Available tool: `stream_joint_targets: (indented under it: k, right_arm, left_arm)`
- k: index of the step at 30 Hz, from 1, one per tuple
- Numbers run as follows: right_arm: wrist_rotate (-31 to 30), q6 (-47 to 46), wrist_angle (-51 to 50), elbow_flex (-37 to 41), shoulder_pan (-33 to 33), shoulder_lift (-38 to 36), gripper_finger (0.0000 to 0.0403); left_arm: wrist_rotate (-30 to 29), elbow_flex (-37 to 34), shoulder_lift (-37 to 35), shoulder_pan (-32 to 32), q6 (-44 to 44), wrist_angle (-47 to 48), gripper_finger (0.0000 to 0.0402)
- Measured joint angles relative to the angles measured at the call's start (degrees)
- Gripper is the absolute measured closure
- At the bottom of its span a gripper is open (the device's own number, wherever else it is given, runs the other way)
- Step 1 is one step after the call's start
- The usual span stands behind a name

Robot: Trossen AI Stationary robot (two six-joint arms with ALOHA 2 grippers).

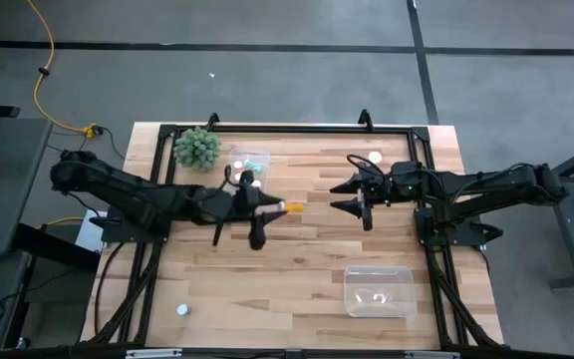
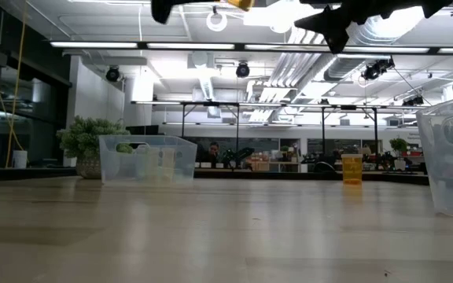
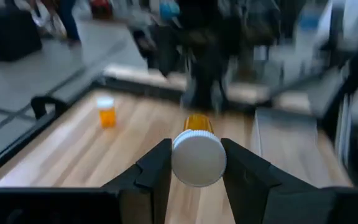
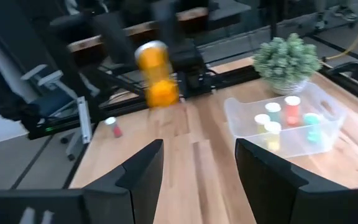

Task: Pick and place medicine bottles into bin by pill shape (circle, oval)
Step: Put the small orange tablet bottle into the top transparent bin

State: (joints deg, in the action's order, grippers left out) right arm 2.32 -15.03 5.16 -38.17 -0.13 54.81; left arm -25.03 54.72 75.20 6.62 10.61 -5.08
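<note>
Overhead view: left gripper (image 1: 267, 211) hangs over the table's middle, just beside the clear bin (image 1: 248, 164) near the green plant (image 1: 196, 148), clenched on an orange medicine bottle (image 1: 290, 207) that sticks out toward the right gripper (image 1: 348, 195). That gripper holds nothing, fingers spread, with bare wood between the two. A second clear bin (image 1: 379, 290) sits near the front edge, well apart from the plant; a small white-capped bottle (image 1: 181, 310) lies at the front left, another (image 1: 375, 158) behind the right gripper.

Table-level view: the plant-side bin (image 2: 148, 160) holds several pale bottles; one orange bottle (image 2: 352, 168) stands alone far back.

Left wrist view: fingers (image 3: 154, 171) press both sides of the bottle's white cap (image 3: 198, 158).

Right wrist view: parted fingers (image 4: 143, 171) face the held bottle (image 4: 156, 74); bin (image 4: 284, 119) beside the plant holds about five bottles.
</note>
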Motion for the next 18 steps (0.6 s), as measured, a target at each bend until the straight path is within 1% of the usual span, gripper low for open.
stream_joint_targets:
  k: [1, 3, 4, 6, 9, 18]
  right_arm:
    - [0.0, 0.0, 0.2, 0.0, 0.6, 0.0, 0.021]
    - [-0.5, 0.0, 0.3, 0.0, 1.7, 0.0, 0.021]
    - [-0.9, 0.0, 0.3, 0.0, 2.2, 0.0, 0.021]
    - [-2.1, 0.1, 0.3, 0.0, 3.0, 0.0, 0.021]
    - [-3.6, 0.3, 0.3, 0.0, 3.8, 0.0, 0.021]
    - [-5.5, 0.5, 0.6, 0.0, 4.1, 0.0, 0.021]
  left_arm:
    - [0.2, -1.9, 0.3, -0.9, 0.4, -5.4, 0.0287]
    - [0.3, -5.3, 0.5, -2.4, 1.7, -13.2, 0.0287]
    - [0.3, -6.5, 0.5, -3.0, 2.3, -16.4, 0.0287]
    - [0.3, -8.0, 0.4, -3.9, 2.6, -19.9, 0.0287]
    - [0.4, -9.1, 0.5, -4.4, 2.7, -20.2, 0.0287]
    - [0.4, -9.0, 0.5, -4.4, 2.7, -20.5, 0.0287]
